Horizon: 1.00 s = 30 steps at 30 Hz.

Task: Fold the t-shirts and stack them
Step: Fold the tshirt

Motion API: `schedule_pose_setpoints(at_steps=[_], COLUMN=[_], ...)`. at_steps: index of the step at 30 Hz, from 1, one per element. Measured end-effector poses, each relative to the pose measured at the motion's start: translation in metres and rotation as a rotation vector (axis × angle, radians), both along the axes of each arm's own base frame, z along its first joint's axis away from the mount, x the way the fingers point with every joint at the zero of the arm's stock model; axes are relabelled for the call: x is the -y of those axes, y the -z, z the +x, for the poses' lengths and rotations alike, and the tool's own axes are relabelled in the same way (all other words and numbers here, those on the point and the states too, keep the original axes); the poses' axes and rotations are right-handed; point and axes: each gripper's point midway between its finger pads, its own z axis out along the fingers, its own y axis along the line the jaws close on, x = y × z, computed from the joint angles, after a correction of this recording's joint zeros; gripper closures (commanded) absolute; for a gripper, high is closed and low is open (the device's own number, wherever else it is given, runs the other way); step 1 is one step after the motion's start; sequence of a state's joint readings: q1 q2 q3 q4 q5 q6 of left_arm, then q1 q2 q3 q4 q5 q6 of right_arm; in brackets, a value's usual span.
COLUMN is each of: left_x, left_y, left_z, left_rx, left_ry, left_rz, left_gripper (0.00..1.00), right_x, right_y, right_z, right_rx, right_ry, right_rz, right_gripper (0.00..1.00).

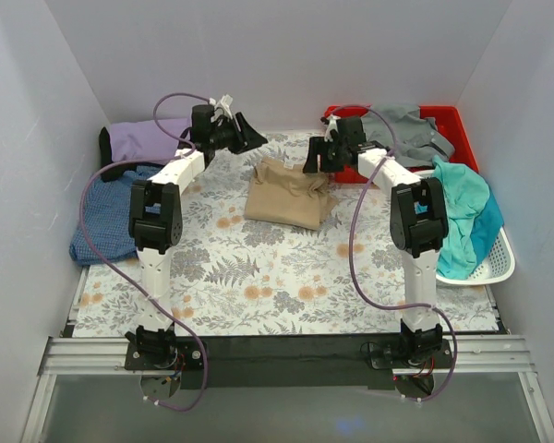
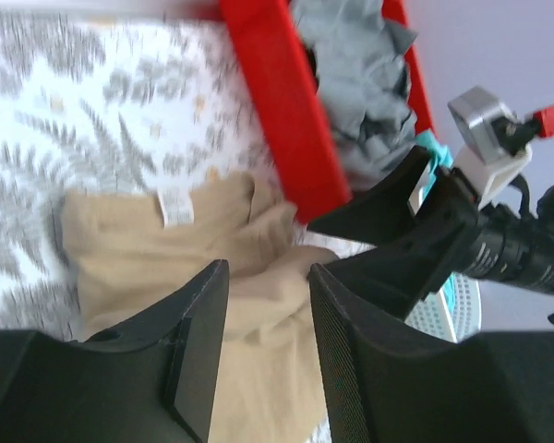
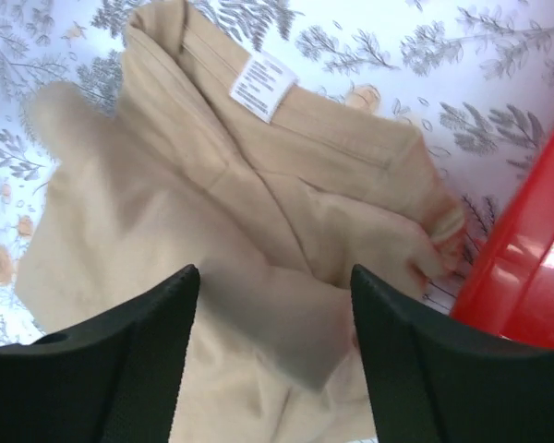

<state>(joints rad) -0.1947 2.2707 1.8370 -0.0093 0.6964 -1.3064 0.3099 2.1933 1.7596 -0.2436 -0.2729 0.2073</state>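
Top external view: the worktop wears a cloth printed with grey ferns and small orange flowers. The tan t-shirt lies in a soft, creased bundle near the middle of the far edge. The left jaws hang apart just off the bundle's left, the right jaws apart over its far right part; neither holds cloth. A lavender t-shirt sits at the far left corner, and a blue t-shirt with a fine woven texture lies on the left edge. A grey t-shirt is crumpled in a red bin at the far right corner. A teal t-shirt drapes over a white slotted basket on the right edge.

Left wrist view: the matte black jaws are parted, empty, above the tan t-shirt. Its white sewn-in label is too blurred to read.

Right wrist view: the jaws stand wide apart over the tan t-shirt, with its ribbed collar and label; the print is illegible.
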Motion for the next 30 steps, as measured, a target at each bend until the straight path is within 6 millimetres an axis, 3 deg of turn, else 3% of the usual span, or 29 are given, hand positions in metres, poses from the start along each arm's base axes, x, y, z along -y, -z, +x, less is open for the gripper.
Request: schedule_pose_setpoints(at_steps=[3,7,11,15,23,27,30], left_x=[-0.002,-0.017,-0.032,-0.028,-0.004,0.002,0.006], left_y=[-0.018,-0.013,0.018,0.039,0.009,0.008,0.024], left_z=[0.022,0.026,0.007,-0.018,-0.048,-0.049,-0.045], left_rx=[0.071,0.050,-0.031,-0.112,-0.121,-0.150,-0.206], left_ry=[-0.013,-0.032,-0.022,0.058,0.279,0.339,0.371], left_rz=[-0.031,-0.056,-0.058,-0.086,-0.237,-0.313,-0.356], left_gripper=[0.60,0.59,0.59,0.59,0.60,0.60,0.61], right_x=[-0.007,-0.001,0.005,-0.014,-0.053,-0.054,-0.053], right_y=[-0.017,-0.047,-0.055,-0.059,-0.032,-0.016,-0.001], right_z=[0.018,0.036,0.018,-0.009,-0.054,-0.053,-0.043], right_rx=[0.068,0.176,0.174,0.143,0.042,0.009,-0.008], right_ry=[-0.013,-0.014,-0.028,-0.103,-0.223,-0.219,-0.202], right_rz=[-0.011,0.006,0.021,0.063,0.090,0.086,0.073], right_gripper=[0.24,0.23,0.23,0.25,0.25,0.25,0.25])
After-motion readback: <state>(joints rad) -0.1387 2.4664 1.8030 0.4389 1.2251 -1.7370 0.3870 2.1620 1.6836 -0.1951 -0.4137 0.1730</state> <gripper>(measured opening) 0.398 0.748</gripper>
